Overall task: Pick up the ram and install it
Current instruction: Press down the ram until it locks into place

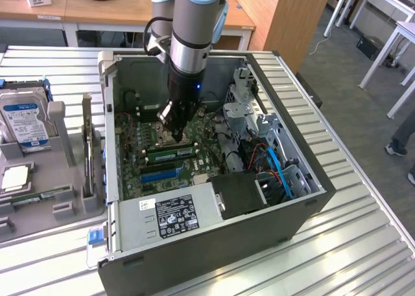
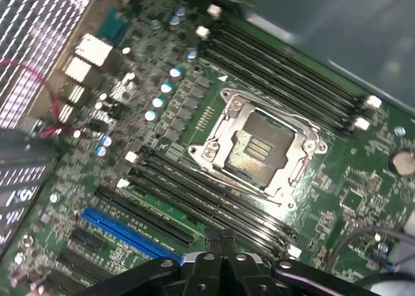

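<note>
Nearest me sits the open computer case (image 1: 214,244) on the ribbed metal table (image 1: 363,231). Inside it, a green memory stick (image 1: 170,151) with a white label lies seated across the green board (image 2: 363,199), beside a blue slot (image 1: 160,175). Just above that stick, the gripper (image 1: 170,135) hangs with fingers pressed together, holding nothing. Farther off stand wooden desks (image 1: 117,11).
</note>
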Robot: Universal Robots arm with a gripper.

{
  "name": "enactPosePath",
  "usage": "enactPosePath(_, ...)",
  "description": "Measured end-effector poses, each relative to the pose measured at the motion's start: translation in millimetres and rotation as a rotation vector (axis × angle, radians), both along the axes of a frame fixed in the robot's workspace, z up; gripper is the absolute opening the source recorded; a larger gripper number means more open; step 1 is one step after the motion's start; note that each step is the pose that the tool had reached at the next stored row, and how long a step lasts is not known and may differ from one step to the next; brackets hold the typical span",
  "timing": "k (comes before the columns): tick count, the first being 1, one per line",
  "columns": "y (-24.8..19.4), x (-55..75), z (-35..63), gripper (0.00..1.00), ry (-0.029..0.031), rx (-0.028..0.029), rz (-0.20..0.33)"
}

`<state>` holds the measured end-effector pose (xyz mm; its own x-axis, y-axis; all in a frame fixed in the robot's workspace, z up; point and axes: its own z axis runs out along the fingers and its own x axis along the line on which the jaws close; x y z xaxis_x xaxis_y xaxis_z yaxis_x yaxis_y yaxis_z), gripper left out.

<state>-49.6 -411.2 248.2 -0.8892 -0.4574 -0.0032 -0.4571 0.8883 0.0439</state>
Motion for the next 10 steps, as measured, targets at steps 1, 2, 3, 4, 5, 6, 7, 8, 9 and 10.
enactPosePath(1, 0.0, 0.0, 0.0, 0.11, 0.0, -0.0001, -0.016)
enactPosePath(2, 0.0, 0.0, 0.0, 0.11, 0.0, 0.0, -0.033)
enactPosePath(3, 0.0, 0.0, 0.0, 0.11, 0.0, 0.0, -0.05)
enactPosePath(4, 0.0, 0.0, 0.0, 0.11, 0.0, 0.0, -0.069)
enactPosePath(5, 0.0, 0.0, 0.0, 0.11, 0.0, 0.0, -0.085)
enactPosePath(6, 0.0, 0.0, 0.0, 0.11, 0.0, 0.0, -0.103)
enactPosePath(7, 0.0, 0.0, 0.0, 0.11, 0.0, 0.0, -0.122)
enactPosePath(8, 0.0, 0.0, 0.0, 0.11, -0.0001, 0.0, -0.139)
enactPosePath(9, 0.0, 0.0, 0.0, 0.11, 0.0, 0.0, -0.156)
enactPosePath(10, 0.0, 0.0, 0.0, 0.11, -0.0001, 0.0, -0.173)
